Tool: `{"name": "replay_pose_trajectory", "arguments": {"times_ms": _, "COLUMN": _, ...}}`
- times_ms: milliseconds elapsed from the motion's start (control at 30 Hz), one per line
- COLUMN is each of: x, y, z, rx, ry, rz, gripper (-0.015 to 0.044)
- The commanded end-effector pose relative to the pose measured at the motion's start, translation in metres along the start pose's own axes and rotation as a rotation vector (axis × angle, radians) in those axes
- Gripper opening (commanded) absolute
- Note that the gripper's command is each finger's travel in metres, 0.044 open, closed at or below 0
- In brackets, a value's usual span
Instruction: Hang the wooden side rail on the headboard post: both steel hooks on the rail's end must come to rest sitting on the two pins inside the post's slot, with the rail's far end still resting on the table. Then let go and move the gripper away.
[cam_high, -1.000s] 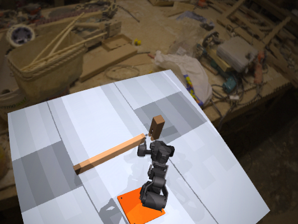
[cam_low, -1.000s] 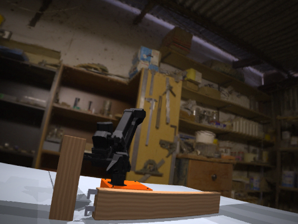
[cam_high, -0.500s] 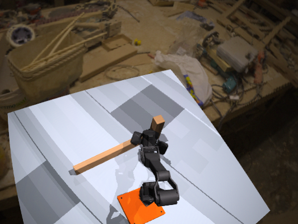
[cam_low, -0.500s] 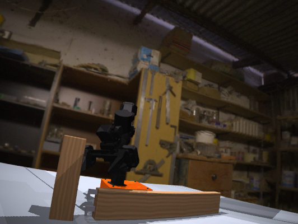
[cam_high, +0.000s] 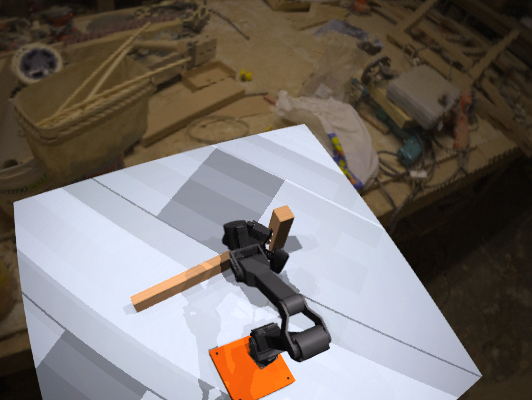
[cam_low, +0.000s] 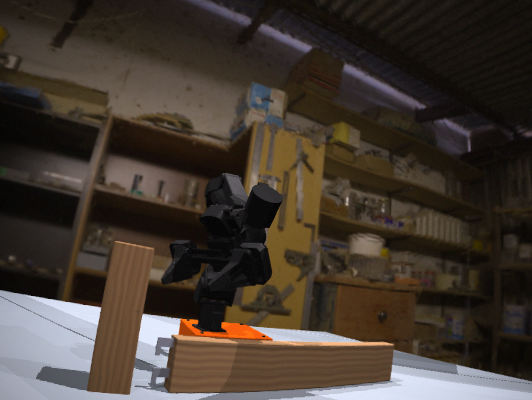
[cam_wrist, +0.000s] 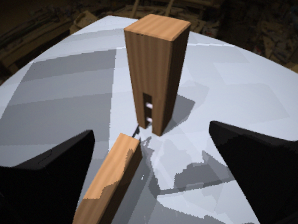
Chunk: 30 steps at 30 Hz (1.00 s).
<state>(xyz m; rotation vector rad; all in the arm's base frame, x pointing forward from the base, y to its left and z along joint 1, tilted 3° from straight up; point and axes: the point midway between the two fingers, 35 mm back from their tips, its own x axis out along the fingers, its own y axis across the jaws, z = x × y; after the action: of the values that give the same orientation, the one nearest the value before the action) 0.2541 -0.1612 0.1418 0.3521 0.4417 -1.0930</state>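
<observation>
The wooden rail (cam_high: 175, 287) (cam_low: 300, 366) (cam_wrist: 111, 175) lies along the table on its narrow edge. Two steel hooks, the upper hook (cam_low: 163, 346) and lower hook (cam_low: 159, 376), stick out of its near end toward the post. The post (cam_high: 282, 225) (cam_low: 120, 315) (cam_wrist: 152, 65) stands upright; a gap separates it from the hooks in the exterior view. The wrist view shows its slot with two pale pins, low on the face toward the rail. My gripper (cam_high: 257, 245) (cam_low: 216, 277) (cam_wrist: 153, 131) is open and empty, above the rail's hook end and beside the post. In the top view the arm hides that end.
The arm's orange base plate (cam_high: 245, 375) (cam_low: 240, 331) is on the table, off to the rail's side. The white table (cam_high: 100, 240) ends in an edge beyond the post. A cluttered workbench and shelves are in the background.
</observation>
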Motion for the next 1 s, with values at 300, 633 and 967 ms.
{"name": "replay_pose_trajectory", "arguments": {"times_ms": 300, "x": 0.0, "y": 0.001, "z": -0.001, "rx": -0.001, "ry": 0.003, "rz": -0.009, "gripper": 0.044}}
{"name": "replay_pose_trajectory", "arguments": {"times_ms": 633, "x": 0.004, "y": 0.011, "z": 0.001, "rx": -0.283, "ry": 0.087, "rz": 0.012, "gripper": 0.044}}
{"name": "replay_pose_trajectory", "arguments": {"times_ms": 967, "x": 0.008, "y": 0.029, "z": 0.003, "rx": -0.891, "ry": 0.264, "rz": 0.134, "gripper": 0.044}}
